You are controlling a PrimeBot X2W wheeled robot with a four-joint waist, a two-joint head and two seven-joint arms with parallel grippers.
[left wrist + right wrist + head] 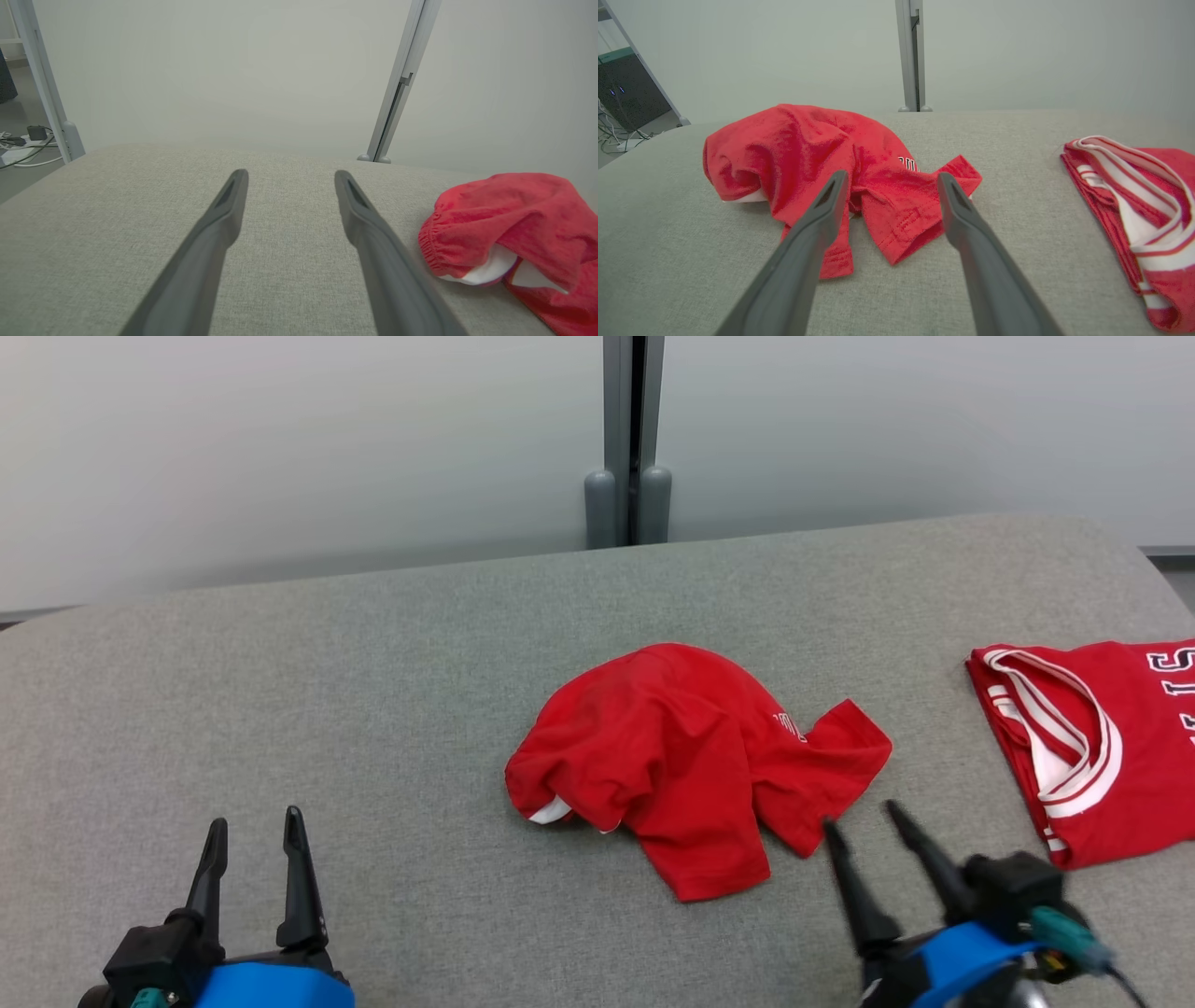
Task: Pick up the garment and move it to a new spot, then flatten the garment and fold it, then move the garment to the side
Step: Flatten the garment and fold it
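Note:
A crumpled red garment (pixel 681 761) lies bunched in the middle of the grey padded table (pixel 373 691). It also appears at the right of the left wrist view as the garment (pixel 518 224), and in the right wrist view the garment (pixel 822 158) lies just beyond the fingers. My right gripper (pixel 864 821) is open, close to the garment's near right edge, with nothing between its fingers. Far to the left, near the front edge, my left gripper (pixel 254 831) stands open and empty over bare table.
A second red garment with white stripes (pixel 1083 737) lies folded at the table's right edge, also in the right wrist view (pixel 1134 205). A grey post (pixel 633 439) stands behind the table against a pale wall. Cables lie on the floor (pixel 18 144) off the left.

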